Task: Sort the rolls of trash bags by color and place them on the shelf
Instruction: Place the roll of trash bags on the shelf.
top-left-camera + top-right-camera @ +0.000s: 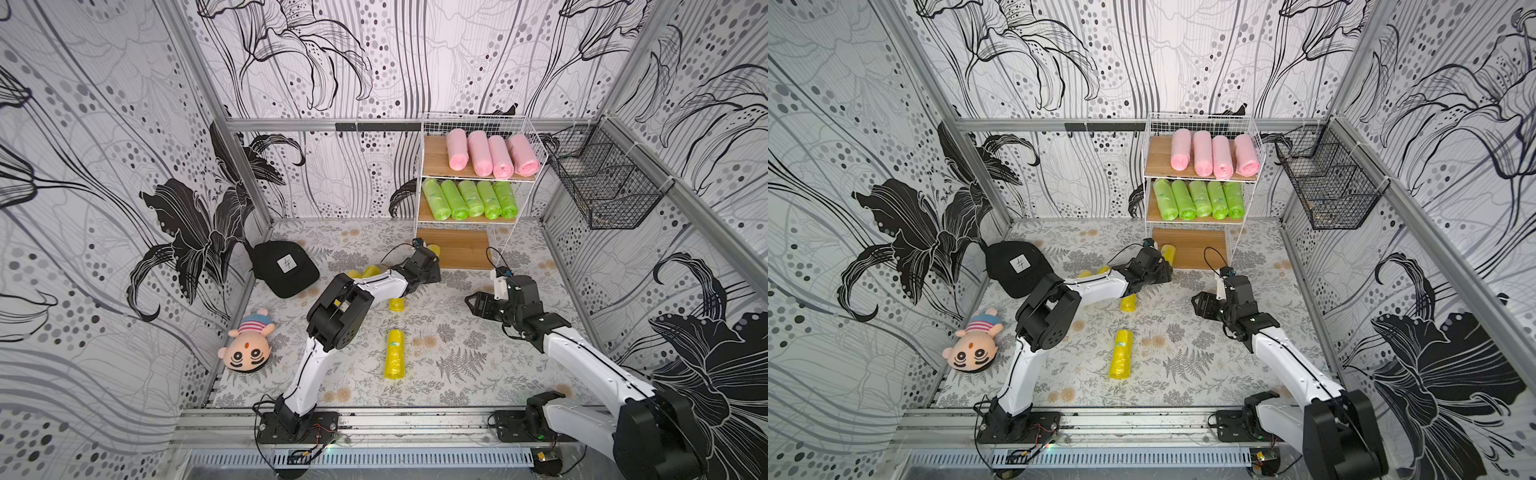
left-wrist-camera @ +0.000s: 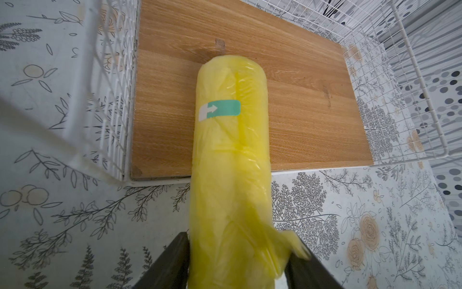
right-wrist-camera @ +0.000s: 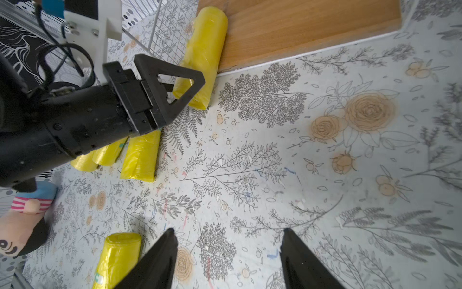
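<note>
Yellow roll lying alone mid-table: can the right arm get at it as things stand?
Probably yes. The right gripper is open and empty, only bare table lies between it and the yellow roll, and the left arm is over at the shelf.

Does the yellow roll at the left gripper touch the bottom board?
Touching: left wrist view shows the yellow roll resting on the bottom board, crossing its front edge.

In a top view the left arm (image 1: 378,284) hides most of the yellow roll (image 1: 434,249) at the shelf (image 1: 457,249).
</note>
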